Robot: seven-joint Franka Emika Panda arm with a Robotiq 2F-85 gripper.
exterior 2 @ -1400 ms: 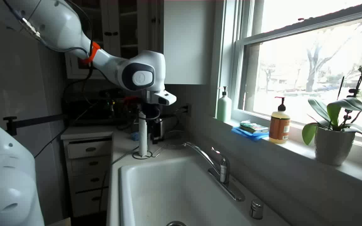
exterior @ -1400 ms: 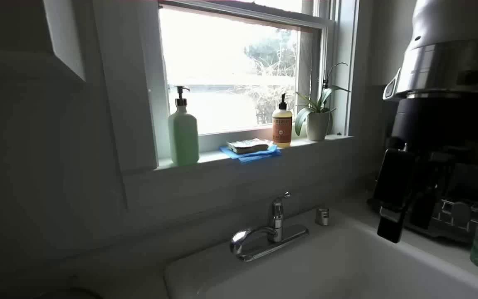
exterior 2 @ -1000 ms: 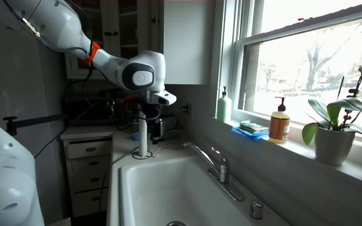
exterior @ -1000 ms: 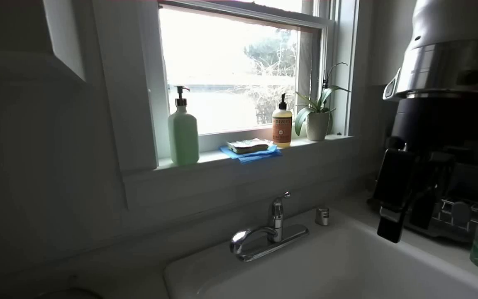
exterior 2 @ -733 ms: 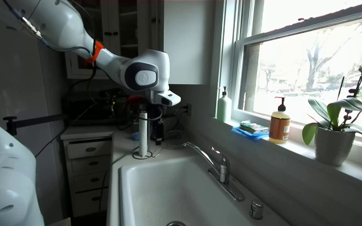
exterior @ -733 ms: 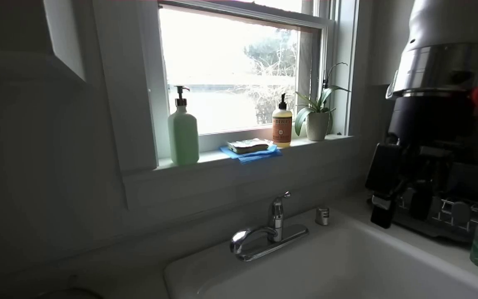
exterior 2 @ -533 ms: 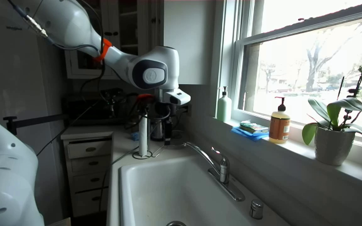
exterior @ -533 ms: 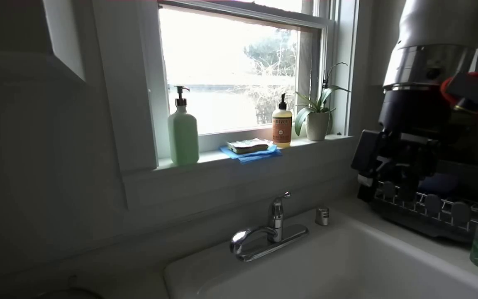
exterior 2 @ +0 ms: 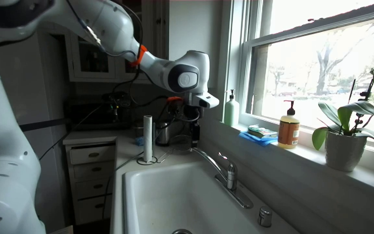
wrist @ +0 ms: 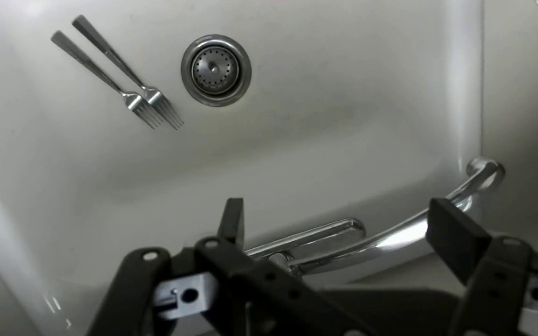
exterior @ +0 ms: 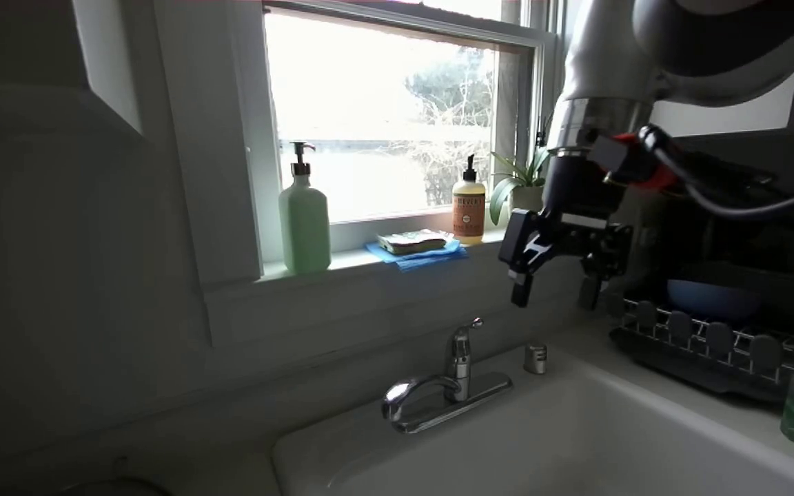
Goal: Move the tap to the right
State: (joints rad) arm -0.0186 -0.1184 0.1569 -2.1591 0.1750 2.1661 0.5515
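The chrome tap (exterior: 461,379) stands at the back of the sink, its low-arched spout turned toward the near left in this exterior view. In an exterior view the tap (exterior 2: 230,177) has its spout reaching to the far corner of the sink. My gripper (exterior: 555,295) is open and empty, pointing down, above and to the right of the tap's lever. Its fingertips (exterior 2: 194,143) appear just above the spout's end; depth is unclear. In the wrist view the spout (wrist: 404,235) runs below and across the gap between the open fingers (wrist: 339,224). The lever is hidden there.
The sill holds a green pump bottle (exterior: 306,231), a sponge on a blue cloth (exterior: 414,248), an orange soap bottle (exterior: 469,213) and a potted plant (exterior 2: 346,149). A dish rack (exterior: 707,341) stands beside the sink (exterior 2: 130,198). Two forks (wrist: 119,70) lie in the sink. A paper-towel holder (exterior 2: 147,139) stands behind.
The arm and gripper have moved leftward and a little up in one exterior view, rightward in the other, nearer the tap. The tap has not moved.
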